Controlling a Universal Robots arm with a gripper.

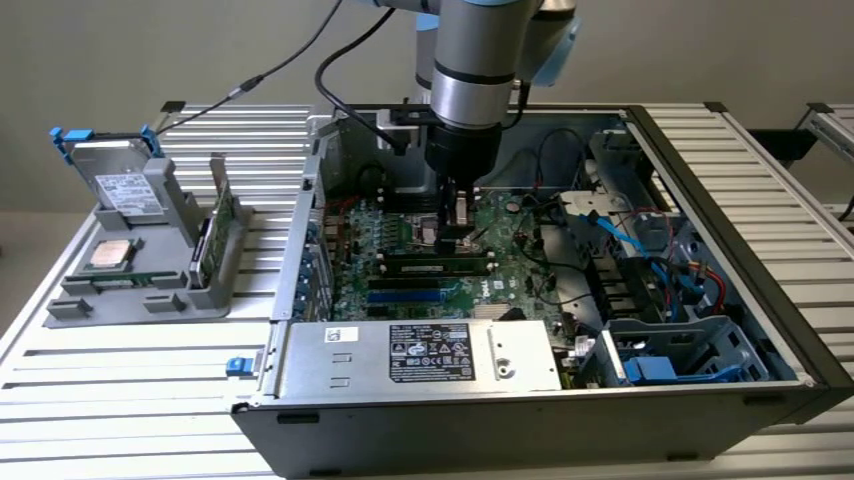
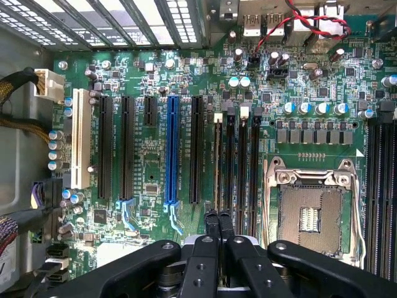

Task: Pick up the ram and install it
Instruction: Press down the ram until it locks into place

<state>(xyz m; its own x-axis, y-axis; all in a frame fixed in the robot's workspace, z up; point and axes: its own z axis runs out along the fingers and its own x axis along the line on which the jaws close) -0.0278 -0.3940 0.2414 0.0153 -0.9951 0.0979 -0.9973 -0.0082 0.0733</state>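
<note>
Looking into the open case on the bench, I see the ram standing on edge across the board, in one of the memory slots near the middle of the case. It is just below the pincer. The pincer has its fingers pressed together with nothing between them, and the tips hang right over that row of slots, beside the bare processor socket. From the exterior view I can't tell whether the tips are touching the stick's top edge or stopping just short of it. Nor can I tell whether the stick is fully seated.

I judge the ram to be light and stiff along its length, but thin enough that twisting or a sideways knock could crack it or bend the slot. The chips and label on its flat faces are smooth, so I'd expect a grip there to slip. I would hold it across its thickness near the middle of the top edge, keeping it square to the slot and clear of the contact edge. Any downward push should go straight along the card, spread over the top edge rather than at one end.
</note>
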